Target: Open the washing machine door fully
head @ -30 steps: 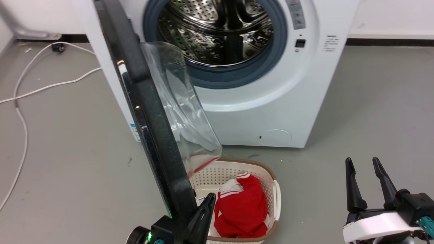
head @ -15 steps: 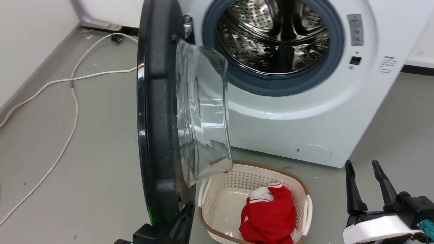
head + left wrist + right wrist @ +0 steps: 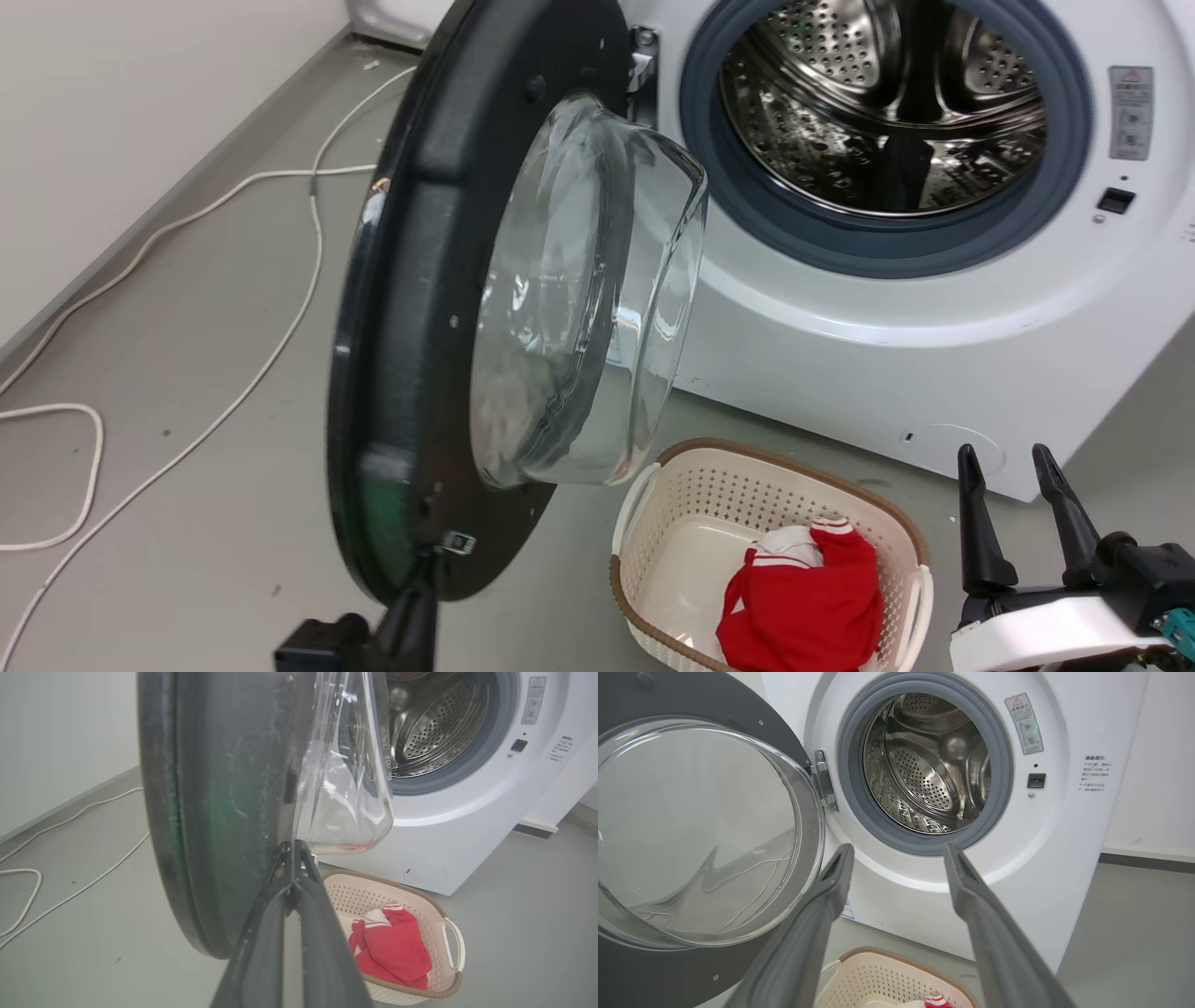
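The washing machine door point(image 3: 401, 327), a big round black disc with a bulging clear glass window point(image 3: 579, 299), stands swung out to the left of the white washing machine point(image 3: 840, 364), its inner face turned toward me. My left gripper point(image 3: 422, 583) is shut, and its tip presses against the door's bottom edge. In the left wrist view the left gripper point(image 3: 293, 849) meets the door point(image 3: 219, 788) just below the glass bowl. My right gripper point(image 3: 1004, 457) hangs open at the lower right, apart from the door. The right wrist view shows the right gripper point(image 3: 899, 851) open, pointing at the steel drum point(image 3: 924, 765).
A cream basket point(image 3: 747, 448) holding a red and white garment point(image 3: 803, 607) sits on the floor in front of the machine, under the door's glass. White cables point(image 3: 308, 233) trail over the grey floor at the left, near a pale wall point(image 3: 140, 93).
The door has swung further open to the left, from edge-on to showing its inner face, with my shut left gripper following its lower edge. The head camera has shifted too. My right gripper moved as well.
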`<state>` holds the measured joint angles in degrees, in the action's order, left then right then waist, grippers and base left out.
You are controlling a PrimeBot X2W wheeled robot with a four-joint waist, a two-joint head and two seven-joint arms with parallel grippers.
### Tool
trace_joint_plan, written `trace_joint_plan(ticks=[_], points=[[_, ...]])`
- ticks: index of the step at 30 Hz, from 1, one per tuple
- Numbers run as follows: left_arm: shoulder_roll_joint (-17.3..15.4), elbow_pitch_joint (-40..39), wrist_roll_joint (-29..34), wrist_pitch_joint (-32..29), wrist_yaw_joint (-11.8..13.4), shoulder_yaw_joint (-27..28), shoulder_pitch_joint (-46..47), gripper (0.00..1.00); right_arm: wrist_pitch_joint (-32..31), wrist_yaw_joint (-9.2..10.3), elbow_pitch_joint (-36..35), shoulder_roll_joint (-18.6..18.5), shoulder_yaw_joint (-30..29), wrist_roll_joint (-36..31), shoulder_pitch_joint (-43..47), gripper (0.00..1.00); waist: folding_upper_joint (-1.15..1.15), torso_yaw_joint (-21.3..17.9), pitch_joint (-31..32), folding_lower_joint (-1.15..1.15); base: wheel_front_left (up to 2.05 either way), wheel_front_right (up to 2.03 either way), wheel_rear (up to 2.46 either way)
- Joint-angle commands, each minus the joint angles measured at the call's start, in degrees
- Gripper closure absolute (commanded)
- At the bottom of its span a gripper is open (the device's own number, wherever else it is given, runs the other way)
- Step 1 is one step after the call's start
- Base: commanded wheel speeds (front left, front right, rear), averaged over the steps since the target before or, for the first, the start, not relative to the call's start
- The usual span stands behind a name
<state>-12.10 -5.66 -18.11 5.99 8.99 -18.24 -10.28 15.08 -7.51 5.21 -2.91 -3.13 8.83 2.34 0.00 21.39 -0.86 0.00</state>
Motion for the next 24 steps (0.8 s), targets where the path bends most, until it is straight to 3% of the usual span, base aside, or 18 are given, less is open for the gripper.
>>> trace_joint_plan(ticks=[1, 11, 24], points=[[-1.1, 0.5, -0.5, 0.9, 1.0, 2.0, 0.1, 1.00, 0.1, 0.04, -0.2, 0.1, -0.1, 0.0, -0.4, 0.00, 0.00, 1.1, -0.5, 0.00, 0.00, 0.00, 0.00], [-3.5, 6.2, -2.8, 4.7, 1.3, 8.2, 5.2, 1.00, -0.7, 0.04, -1.0, 0.1, -0.3, -0.9, -1.4, 0.00, 0.00, 2.3, -2.3, 0.00, 0.00, 0.00, 0.00], [-7.9, 21.3, -6.5, 8.8, -1.8, 17.0, 16.4, 1.00, -2.4, 0.03, -3.0, 0.1, -0.3, -2.5, -4.0, 0.00, 0.00, 0.2, -7.1, 0.00, 0.00, 0.00, 0.00]])
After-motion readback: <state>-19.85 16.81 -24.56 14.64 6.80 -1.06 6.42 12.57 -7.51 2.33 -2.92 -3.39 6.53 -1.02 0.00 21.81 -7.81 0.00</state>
